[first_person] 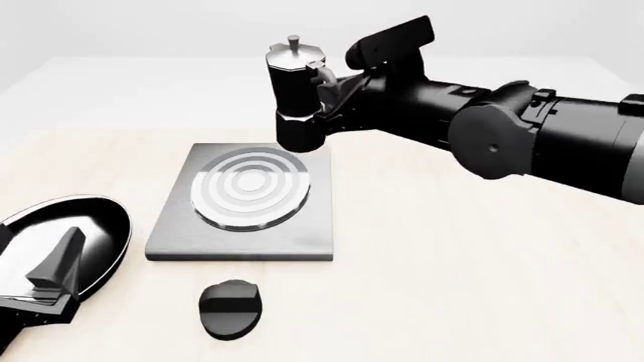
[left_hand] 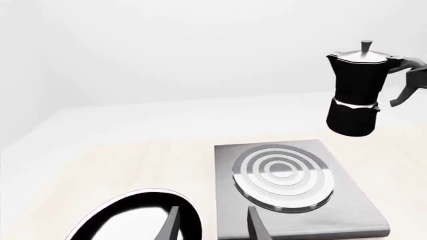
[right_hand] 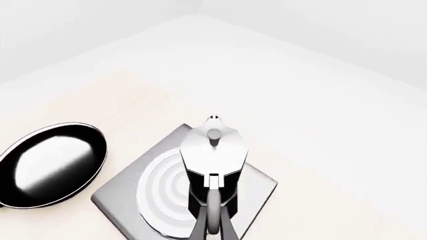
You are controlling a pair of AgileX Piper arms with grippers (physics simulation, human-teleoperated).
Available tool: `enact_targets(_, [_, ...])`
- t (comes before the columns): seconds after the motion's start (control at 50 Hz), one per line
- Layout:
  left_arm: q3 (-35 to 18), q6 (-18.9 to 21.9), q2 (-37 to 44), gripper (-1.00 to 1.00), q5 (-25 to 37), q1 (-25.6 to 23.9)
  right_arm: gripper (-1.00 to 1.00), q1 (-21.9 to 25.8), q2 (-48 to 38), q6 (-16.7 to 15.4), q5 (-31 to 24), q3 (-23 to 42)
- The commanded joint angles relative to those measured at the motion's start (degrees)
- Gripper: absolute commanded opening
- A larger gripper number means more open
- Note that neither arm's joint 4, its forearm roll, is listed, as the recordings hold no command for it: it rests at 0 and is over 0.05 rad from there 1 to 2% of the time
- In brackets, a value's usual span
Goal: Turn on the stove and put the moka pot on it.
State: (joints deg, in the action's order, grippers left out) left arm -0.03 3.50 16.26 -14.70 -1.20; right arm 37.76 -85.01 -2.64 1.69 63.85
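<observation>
Right gripper [first_person: 337, 89] is clamped on the handle of the small faceted black moka pot [first_person: 295, 94], held upright in the air at the 1 o'clock corner of the flat grey stove slab [first_person: 241, 197]. Left gripper [first_person: 50, 283] sits spread apart, empty, over the glossy black frying pan [first_person: 86, 226].

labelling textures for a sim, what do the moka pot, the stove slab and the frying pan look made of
Moka pot: looks like matte black metal with a silver, brushed-looking lid; faceted, dull sides.
Stove: grey satin metal slab, with shinier silver burner rings.
Frying pan: glossy black, maybe enamel or coated metal; it shows bright mirror-like reflections.
</observation>
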Motion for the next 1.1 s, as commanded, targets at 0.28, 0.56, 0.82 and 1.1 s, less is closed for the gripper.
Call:
enact_targets(0.28, [0.0,0.55,-0.4,1.0,0.32,0.46,-1.0,2.1,-12.56,3.89,8.52,6.67])
enact_targets(0.56, [0.01,0.51,0.1,1.0,-0.1,0.59,-1.0,2.44,-20.03,4.19,9.98,11.51])
enact_targets(0.82, [0.02,0.19,1.81,1.0,-1.35,0.61,-1.0,2.43,-26.12,3.63,10.52,15.9])
enact_targets(1.1, [0.02,-0.26,5.96,1.0,-4.88,-0.08,-1.0,2.38,-30.36,4.23,10.89,18.3])
